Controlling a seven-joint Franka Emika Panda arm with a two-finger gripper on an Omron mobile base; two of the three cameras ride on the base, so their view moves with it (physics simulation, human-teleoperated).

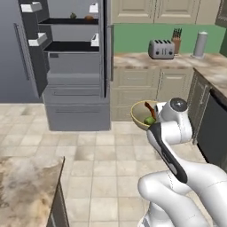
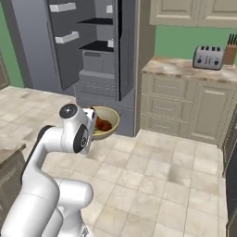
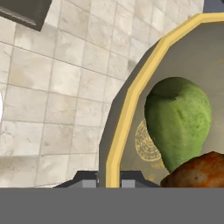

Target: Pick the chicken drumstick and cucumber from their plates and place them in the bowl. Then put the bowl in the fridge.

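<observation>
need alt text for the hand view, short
Close-up from the hand: the gripper pinches the yellowish rim of the bowl, which holds the green cucumber and, at the lower right, the reddish-brown drumstick. Pale tiled floor lies behind, and a dark grey corner of the kitchen island shows at top left.

bowl (image 3: 114,131) cut by right edge, hand view | gripper (image 3: 109,179) fingertips barely visible | shelf items (image 1: 81,17) too small

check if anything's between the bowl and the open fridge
Nothing visible is. The bowl, held up at the gripper with cucumber and drumstick inside, faces bare tiled floor up to the fridge, whose door stands open.
</observation>
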